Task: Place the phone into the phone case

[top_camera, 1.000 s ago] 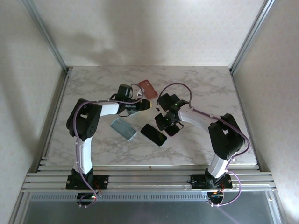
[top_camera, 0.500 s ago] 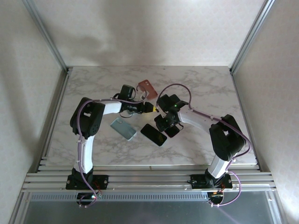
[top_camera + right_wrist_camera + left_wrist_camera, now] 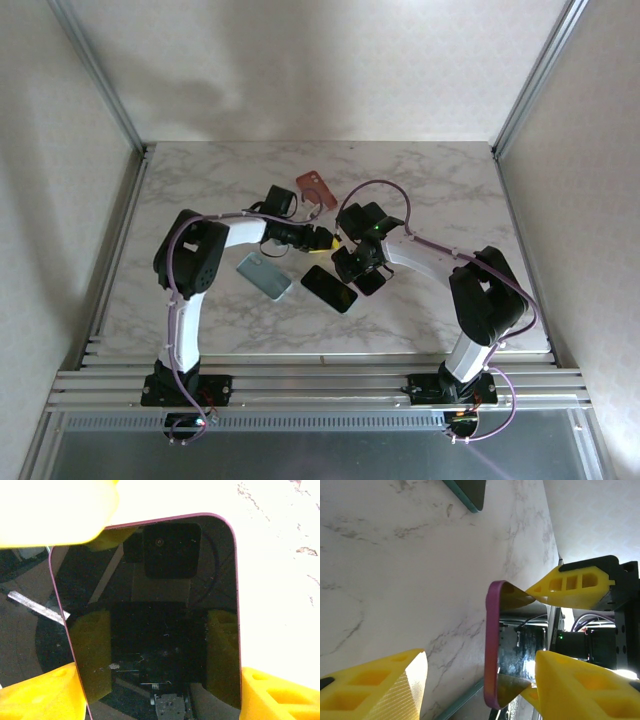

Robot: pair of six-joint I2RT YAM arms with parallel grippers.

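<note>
My right gripper (image 3: 352,262) is shut on a dark phone (image 3: 150,615) with a magenta rim, its yellow fingers pressing the two long sides. The phone is raised off the marble and stands on edge (image 3: 492,650) in the left wrist view. My left gripper (image 3: 328,240) is open and straddles the phone's far end. One of its fingers (image 3: 585,685) is close to the screen, and the other (image 3: 375,685) stays well off the back. A red phone case (image 3: 315,187) lies flat behind both grippers. A teal case (image 3: 265,275) lies in front of the left arm.
A black phone (image 3: 329,288) lies flat on the marble table (image 3: 200,200) just in front of the grippers, between the teal case and the right arm. A teal-edged corner (image 3: 470,492) shows at the top of the left wrist view. Metal rails (image 3: 320,385) run along the near edge.
My left gripper has slid right, towards the right gripper, and its open fingers now sit around the held phone's end. The right gripper has barely moved.
</note>
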